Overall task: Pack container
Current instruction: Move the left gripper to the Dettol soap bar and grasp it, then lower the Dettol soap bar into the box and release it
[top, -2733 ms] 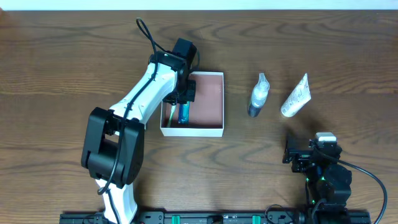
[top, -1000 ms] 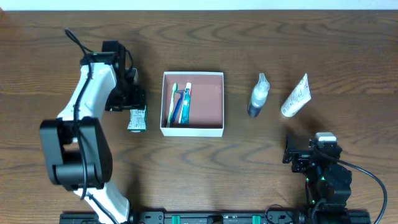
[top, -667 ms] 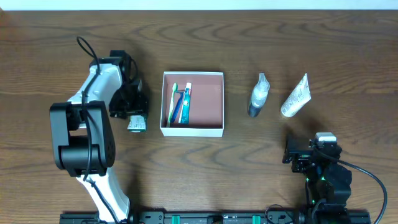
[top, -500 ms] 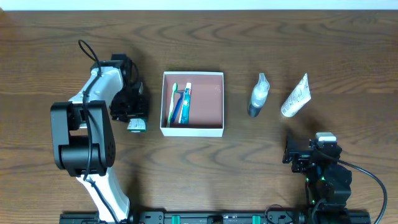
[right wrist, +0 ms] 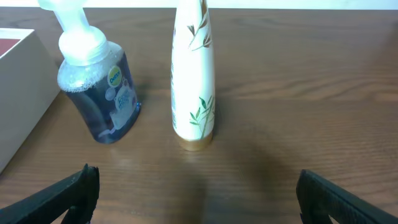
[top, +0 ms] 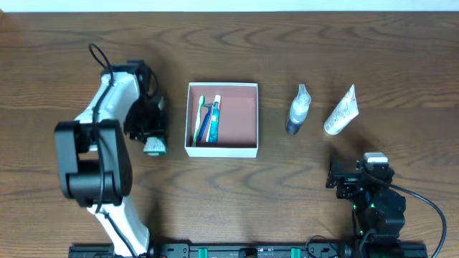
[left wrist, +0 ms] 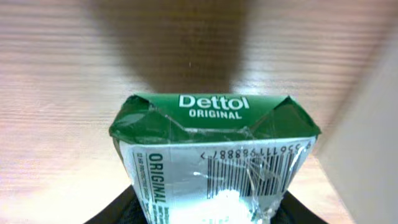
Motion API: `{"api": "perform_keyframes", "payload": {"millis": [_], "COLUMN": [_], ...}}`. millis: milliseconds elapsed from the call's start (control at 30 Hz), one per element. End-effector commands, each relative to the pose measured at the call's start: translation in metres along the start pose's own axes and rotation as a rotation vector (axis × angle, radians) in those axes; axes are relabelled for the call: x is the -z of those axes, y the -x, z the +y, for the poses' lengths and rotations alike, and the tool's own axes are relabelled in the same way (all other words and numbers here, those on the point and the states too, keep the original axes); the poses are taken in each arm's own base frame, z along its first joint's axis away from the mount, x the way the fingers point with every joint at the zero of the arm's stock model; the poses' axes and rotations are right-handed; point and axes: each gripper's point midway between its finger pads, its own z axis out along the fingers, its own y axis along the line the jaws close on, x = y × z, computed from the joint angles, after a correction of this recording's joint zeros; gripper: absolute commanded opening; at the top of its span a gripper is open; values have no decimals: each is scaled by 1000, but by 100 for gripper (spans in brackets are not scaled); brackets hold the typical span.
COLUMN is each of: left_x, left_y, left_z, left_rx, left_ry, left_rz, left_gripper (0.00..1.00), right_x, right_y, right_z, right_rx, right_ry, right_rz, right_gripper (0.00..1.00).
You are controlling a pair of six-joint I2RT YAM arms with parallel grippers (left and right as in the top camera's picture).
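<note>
Green soap pack reads "Dettol Original" (barcode below it).

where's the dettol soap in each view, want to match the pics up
Overhead: the Dettol soap is in my left gripper, just left of the container.
Left wrist: it fills the lower centre, green end up.
Right wrist: not in it.
Shared landmark: the container's white wall, at the right edge in left wrist and the left edge in right wrist.

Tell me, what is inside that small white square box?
The small white square box holds three slim toiletries along its left side: a green-and-white stick, a blue stick, a teal tube with a white cap. The rest of its pinkish-brown floor is bare. Anything beneath them is hidden.
</note>
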Motion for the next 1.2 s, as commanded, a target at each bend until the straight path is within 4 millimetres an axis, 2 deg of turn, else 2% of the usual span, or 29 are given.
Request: {"api": "perform_keyframes", "payload": {"millis": [0, 100, 167, 233, 300, 367, 433, 667, 900, 1067, 1167], "left_x": [75, 113, 132, 143, 145, 139, 126, 61, 19, 2, 0], "left_y": [6, -2, -6, -7, -6, -2, 5, 28, 45, 48, 48], "left_z": [-14, -45, -65, -86, -105, -122, -129, -145, -131, -128, -128], "left_rx": [-1, -74, -129, -179, -209, -232, -198, -96, -35, -31, -32], "left_ry": [-2, -59, -72, -83, -97, -108, -91, -56, 50, 75, 76], "left_rz": [-215, -350, -429, -486, -514, -522, -520, -417, -355, -321, -316], "left_gripper": [33, 33, 33, 33, 33, 33, 33, 32, 33, 34, 41], "right_x": [0, 0, 0, 0, 0, 0, 0, 0, 0, 0, 0], "right_y": [0, 0, 0, 0, 0, 0, 0, 0, 0, 0, 0], "right_z": [3, 3, 3, 3, 3, 3, 3, 3, 3, 3, 3], "right_rx": [14, 14, 14, 14, 14, 14, 14, 14, 14, 14, 14], "right_ry": [13, 13, 13, 13, 13, 13, 13, 13, 13, 13, 13], "right_rz": [-4, -4, -4, -4, -4, -4, -4, -4, -4, -4, -4], "right_gripper": [99, 99, 99, 99, 99, 99, 99, 99, 99, 99, 99]}}
